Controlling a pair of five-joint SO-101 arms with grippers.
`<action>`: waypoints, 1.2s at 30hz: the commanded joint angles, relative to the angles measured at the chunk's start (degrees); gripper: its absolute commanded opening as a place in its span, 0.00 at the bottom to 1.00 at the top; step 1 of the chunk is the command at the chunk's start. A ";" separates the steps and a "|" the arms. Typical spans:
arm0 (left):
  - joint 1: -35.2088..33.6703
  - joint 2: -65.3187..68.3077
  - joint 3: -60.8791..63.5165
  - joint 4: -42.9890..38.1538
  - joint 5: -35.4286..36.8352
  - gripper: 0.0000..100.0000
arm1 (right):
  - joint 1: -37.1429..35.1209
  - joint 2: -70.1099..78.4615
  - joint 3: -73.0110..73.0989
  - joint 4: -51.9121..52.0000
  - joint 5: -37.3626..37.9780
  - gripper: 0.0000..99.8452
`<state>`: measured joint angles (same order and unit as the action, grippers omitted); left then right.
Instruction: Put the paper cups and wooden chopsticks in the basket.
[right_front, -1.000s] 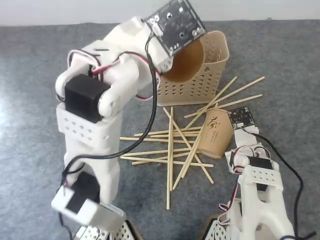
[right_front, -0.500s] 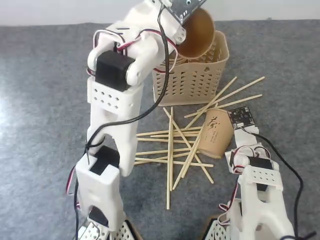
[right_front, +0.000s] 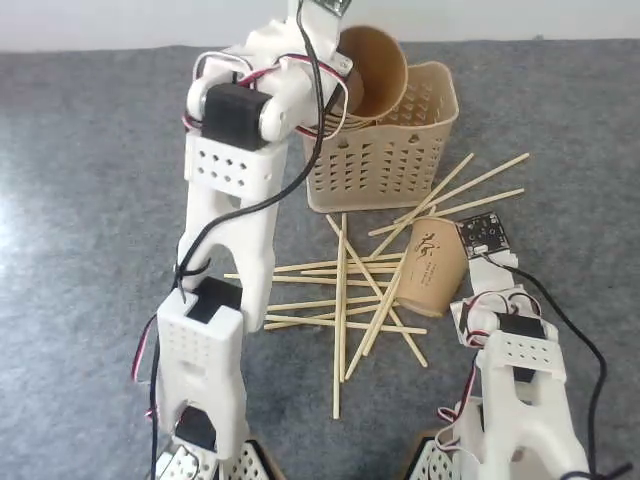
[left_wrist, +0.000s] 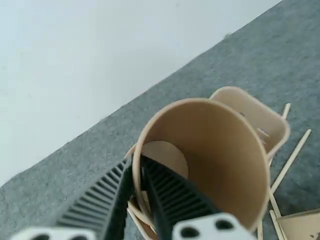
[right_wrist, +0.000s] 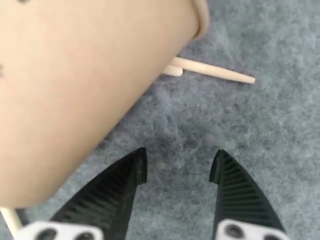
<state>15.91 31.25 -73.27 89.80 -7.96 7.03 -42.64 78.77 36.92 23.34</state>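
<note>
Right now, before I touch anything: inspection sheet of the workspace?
Surface: grey fibrous mat.
Job's things: basket upright. Held paper cup tilted above the basket. Second paper cup lies on its side on the chopsticks, which are scattered on the mat in front of the basket.
Clutter: nothing seen.
Grippers: left hand shut on the held paper cup's rim. Right hand open, low over the mat beside the second paper cup.
Cables: wires hang loose along the left arm. Black cable loops off the right arm.
Surroundings: pale wall beyond the mat.
</note>
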 joint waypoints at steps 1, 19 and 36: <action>-0.09 0.35 -0.57 0.53 0.88 0.01 | -0.48 -1.19 0.09 -0.92 0.53 0.22; 0.26 -7.21 -0.40 3.34 1.93 0.23 | -0.48 -1.19 0.09 -0.92 0.53 0.22; -3.52 -3.96 -0.13 -0.62 0.44 0.23 | -0.48 -1.19 0.09 -0.92 0.53 0.22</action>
<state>14.07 27.74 -73.10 92.18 -6.81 6.86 -42.64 78.77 36.92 23.34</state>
